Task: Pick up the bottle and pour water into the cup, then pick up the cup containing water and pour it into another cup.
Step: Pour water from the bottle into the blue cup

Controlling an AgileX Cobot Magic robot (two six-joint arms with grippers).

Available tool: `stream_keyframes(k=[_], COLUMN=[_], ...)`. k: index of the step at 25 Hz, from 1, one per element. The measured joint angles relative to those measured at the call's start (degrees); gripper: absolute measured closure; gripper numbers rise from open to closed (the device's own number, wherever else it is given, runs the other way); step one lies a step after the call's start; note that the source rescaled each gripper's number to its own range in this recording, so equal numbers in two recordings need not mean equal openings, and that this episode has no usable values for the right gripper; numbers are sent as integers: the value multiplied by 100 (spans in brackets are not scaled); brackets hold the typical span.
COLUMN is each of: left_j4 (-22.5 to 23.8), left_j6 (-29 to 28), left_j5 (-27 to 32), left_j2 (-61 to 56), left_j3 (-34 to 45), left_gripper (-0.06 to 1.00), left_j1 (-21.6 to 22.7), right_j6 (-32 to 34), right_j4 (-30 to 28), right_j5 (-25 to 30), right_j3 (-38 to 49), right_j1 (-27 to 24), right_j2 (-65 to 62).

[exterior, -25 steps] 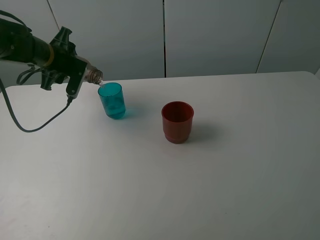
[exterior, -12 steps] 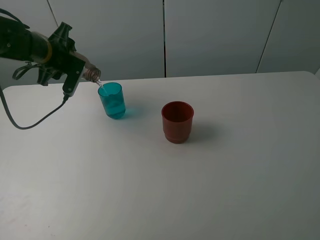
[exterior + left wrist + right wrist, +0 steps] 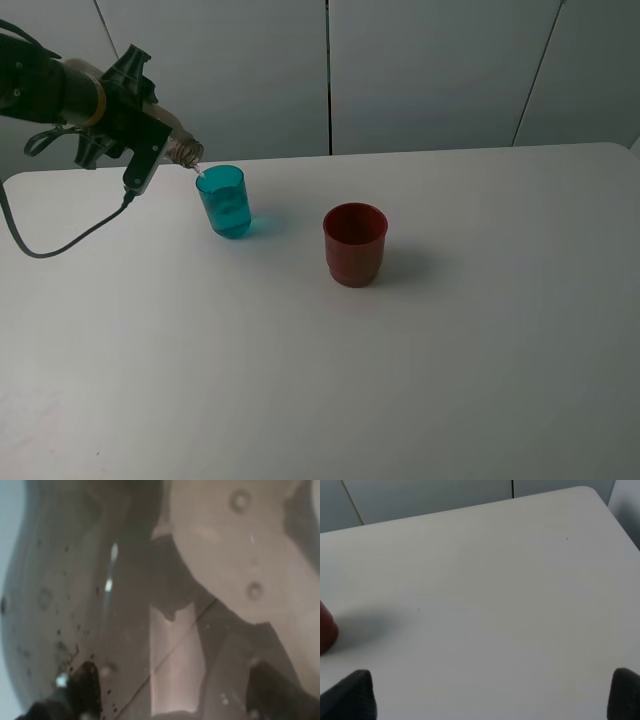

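left gripper [image 3: 148, 140] pinched tilted bottle [image 3: 185, 150], mouth at cup [image 3: 224, 201] rim | right gripper [image 3: 490, 695] jaws spread wide over table [image 3: 450, 350] | red cup [image 3: 354, 243] stood well apart

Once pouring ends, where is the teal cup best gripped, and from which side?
Likely mid-height on the smooth tapered wall of the teal cup, coming in level from the side facing the red cup. It stands upright with water inside, and the neck of the bottle hangs over its left rim.
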Motion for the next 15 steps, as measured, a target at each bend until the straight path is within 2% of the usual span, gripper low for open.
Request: stream_keyframes(k=[15], left_j4=[43], left_j6=[67], left_j5=[-121], left_j2=[0], left_j3=[0], left_gripper=[94], left_j1=[-116], right_j6=[0], right_j4=[0], right_j5=[0], right_j3=[0], right_j1=[0], right_j2=[0])
